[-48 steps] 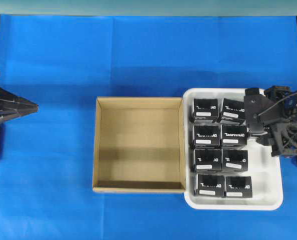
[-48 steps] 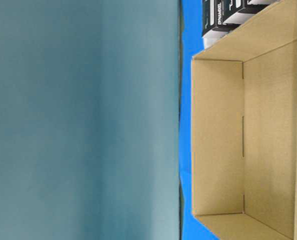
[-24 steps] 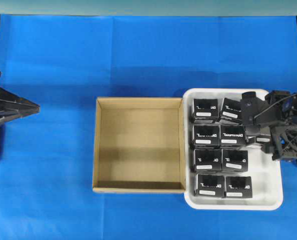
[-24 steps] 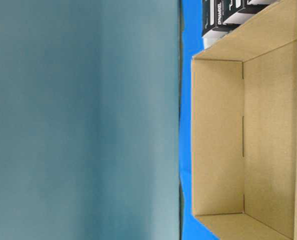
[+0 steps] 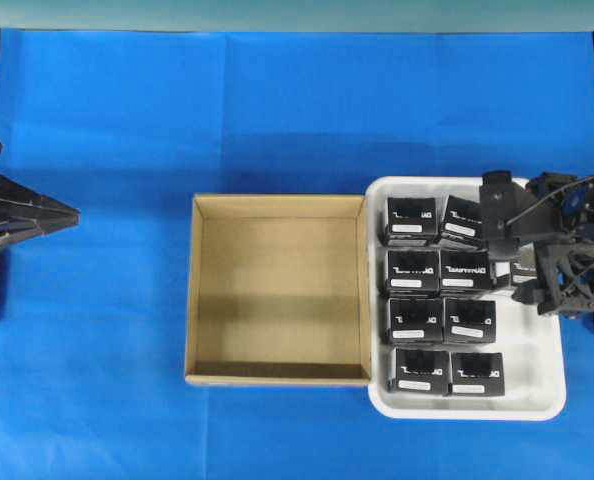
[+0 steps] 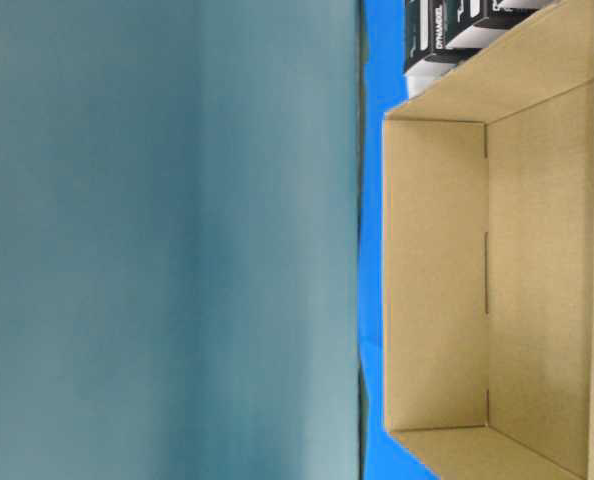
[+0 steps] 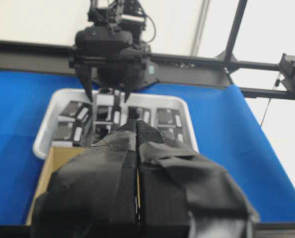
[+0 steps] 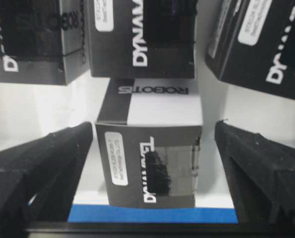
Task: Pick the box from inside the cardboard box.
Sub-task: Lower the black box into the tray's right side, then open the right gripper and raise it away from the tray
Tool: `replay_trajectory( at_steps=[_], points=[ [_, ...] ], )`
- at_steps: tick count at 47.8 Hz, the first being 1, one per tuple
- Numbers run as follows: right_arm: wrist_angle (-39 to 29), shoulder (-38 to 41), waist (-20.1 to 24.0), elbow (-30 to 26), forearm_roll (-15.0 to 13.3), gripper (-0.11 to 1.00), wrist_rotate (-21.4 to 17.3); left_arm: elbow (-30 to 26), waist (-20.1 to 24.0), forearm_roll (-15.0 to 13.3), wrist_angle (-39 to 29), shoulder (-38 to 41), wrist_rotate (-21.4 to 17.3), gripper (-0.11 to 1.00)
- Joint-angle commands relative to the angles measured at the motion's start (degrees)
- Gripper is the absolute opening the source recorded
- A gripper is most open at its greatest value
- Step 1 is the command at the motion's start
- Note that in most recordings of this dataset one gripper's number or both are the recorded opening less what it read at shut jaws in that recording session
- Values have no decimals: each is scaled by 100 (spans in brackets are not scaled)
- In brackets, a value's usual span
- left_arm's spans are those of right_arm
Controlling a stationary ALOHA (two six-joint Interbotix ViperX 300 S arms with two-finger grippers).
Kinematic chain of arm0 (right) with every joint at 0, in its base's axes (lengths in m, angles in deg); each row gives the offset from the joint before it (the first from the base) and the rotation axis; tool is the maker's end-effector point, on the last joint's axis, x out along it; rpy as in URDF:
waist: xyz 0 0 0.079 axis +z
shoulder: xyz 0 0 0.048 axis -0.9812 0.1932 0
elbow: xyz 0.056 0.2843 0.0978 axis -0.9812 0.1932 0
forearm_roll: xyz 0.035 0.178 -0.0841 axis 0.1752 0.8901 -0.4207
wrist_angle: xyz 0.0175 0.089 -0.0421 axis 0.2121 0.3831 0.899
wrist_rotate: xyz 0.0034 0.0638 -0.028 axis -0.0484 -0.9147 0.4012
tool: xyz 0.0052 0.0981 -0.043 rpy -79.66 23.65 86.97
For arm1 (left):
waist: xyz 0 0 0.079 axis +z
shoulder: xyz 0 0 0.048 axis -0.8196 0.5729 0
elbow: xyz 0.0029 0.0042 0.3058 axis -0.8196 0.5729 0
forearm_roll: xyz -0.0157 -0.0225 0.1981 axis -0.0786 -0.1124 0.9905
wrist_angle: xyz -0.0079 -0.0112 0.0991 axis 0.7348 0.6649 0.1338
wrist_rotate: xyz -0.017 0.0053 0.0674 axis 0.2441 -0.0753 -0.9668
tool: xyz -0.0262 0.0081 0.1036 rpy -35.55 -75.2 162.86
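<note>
The right wrist view shows the box (image 8: 150,148) standing free between the spread fingers of the right gripper (image 8: 152,168), touching neither; overhead, the arm mostly hides it. It sits in the white tray (image 5: 542,385) beside eight more black boxes (image 5: 440,320). The cardboard box (image 5: 277,290) holds nothing. The left gripper (image 7: 136,163) is clenched tight, holding nothing.

left gripper (image 7: 137,163) closed, white tray (image 7: 45,134) beyond
</note>
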Motion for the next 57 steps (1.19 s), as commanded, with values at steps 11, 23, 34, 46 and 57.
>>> replay_trajectory(
  at_steps=[11,23,34,46,57],
  points=[
    [-694,-264,-44,-606,-9,99,-70,-167,9,18,26,44,26,-5],
    [-782,-1143,-123,-1055,9,99,-466,-167,9,18,18,53,26,-5],
    [-62,-2153,-105,-932,26,99,-905,-158,9,9,18,132,18,-5],
    [1380,-2786,272,-747,26,99,-1063,-141,9,18,18,272,18,-5],
    [2426,-2777,809,-686,62,99,-1266,-123,9,9,18,272,35,-5]
  ],
)
